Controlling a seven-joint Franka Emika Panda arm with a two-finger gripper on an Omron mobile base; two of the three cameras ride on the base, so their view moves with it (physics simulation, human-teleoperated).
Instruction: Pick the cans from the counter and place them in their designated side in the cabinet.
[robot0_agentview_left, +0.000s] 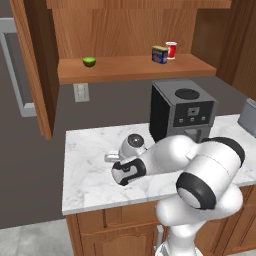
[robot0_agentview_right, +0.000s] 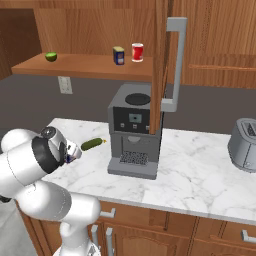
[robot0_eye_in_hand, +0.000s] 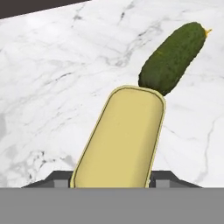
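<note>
- My gripper (robot0_eye_in_hand: 111, 180) is low over the counter (robot0_eye_in_hand: 48, 92), jaws narrowed onto the sides of a can (robot0_eye_in_hand: 120, 135); its yellow top faces me.
- A pickle (robot0_eye_in_hand: 173, 57) lies on the marble just behind that can; I cannot tell if they touch.
- The coffee machine (robot0_agentview_right: 132, 130) stands further along the counter.
- Up on the cabinet (robot0_agentview_left: 132, 30) shelf, the second can (robot0_agentview_left: 159, 54) stands just beside a red can (robot0_agentview_left: 171, 50).
- A lime (robot0_agentview_left: 89, 61) sits well apart from them.

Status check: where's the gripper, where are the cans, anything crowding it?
Gripper low over counter, jaws around a yellow-topped can. Other can on cabinet shelf beside red can. Pickle right beside the gripped can.
</note>
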